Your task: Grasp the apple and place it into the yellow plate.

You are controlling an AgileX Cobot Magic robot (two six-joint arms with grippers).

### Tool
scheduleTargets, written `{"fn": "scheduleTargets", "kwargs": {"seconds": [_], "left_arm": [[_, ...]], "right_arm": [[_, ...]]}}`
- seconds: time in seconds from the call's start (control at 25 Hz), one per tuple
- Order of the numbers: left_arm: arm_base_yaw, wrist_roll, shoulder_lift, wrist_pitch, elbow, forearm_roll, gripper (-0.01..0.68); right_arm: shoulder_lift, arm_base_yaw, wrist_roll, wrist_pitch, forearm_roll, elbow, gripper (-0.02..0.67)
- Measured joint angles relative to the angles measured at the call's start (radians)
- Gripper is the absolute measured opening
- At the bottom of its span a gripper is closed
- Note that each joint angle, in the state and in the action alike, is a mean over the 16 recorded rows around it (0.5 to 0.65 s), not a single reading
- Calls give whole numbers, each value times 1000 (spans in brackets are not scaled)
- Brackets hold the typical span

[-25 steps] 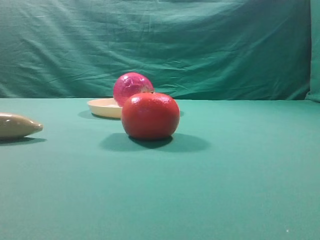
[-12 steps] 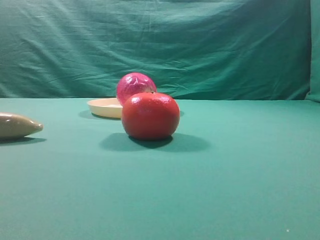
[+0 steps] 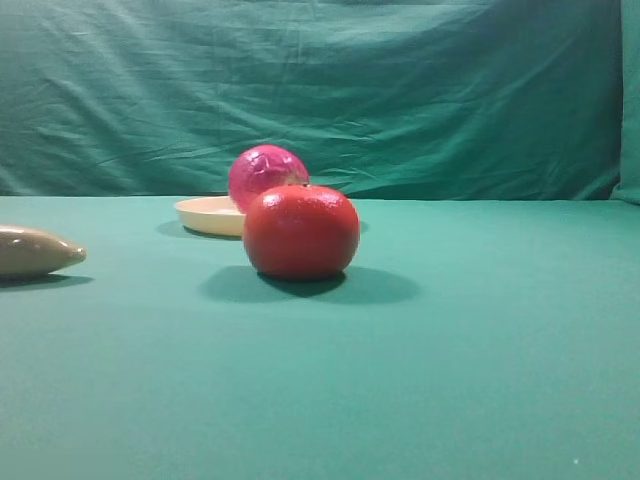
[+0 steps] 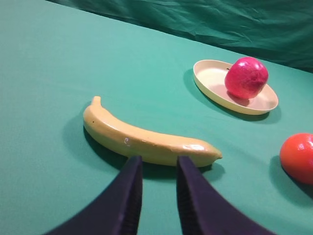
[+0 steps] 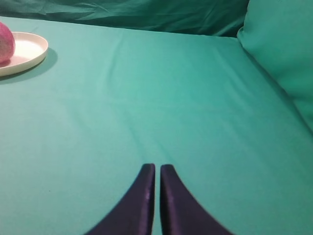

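The apple (image 4: 246, 77) sits inside the yellow plate (image 4: 211, 83), resting on the dish's floor toward its far right side, glossy magenta-pink with pale streaks, and nothing is touching it. From the exterior high view the apple (image 3: 263, 174) peeks up behind an orange-red round fruit (image 3: 301, 231) that stands nearer on the green worktop (image 3: 480, 340), and only the left part of the yellow plate (image 3: 205, 214) shows past that fruit. The same orange-red fruit (image 4: 298, 157) appears at the right edge of the left wrist view, well apart from the plate and on the bare cloth. A yellow banana (image 4: 146, 139) lies on its side on the worktop, stem end to the left, just beyond the left end effector (image 4: 157, 196); its two dark fingers (image 4: 129, 196) stand a little apart with green cloth showing between them, released and gripping nothing, close to the banana's near edge but whether they touch it I cannot tell. In the exterior high view only the banana's tapered tip (image 3: 38, 250) shows at the left border. The right end effector (image 5: 156, 196) hangs over open green cloth far from the fruits, its two dark fingers (image 5: 142, 200) pressed nearly together, clenched with nothing between them. From that camera the plate's rim (image 5: 34, 54) and a sliver of the apple (image 5: 5, 44) show at the upper left. Wrinkled green fabric (image 3: 400, 90) hangs as a backdrop behind the worktop.
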Motion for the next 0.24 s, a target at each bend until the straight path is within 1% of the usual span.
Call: {"fn": "scheduleTargets", "kwargs": {"seconds": [0.24], "left_arm": [[0,0,0,0,0,0,157]], "right_arm": [[0,0,0,0,0,0,0]]}}
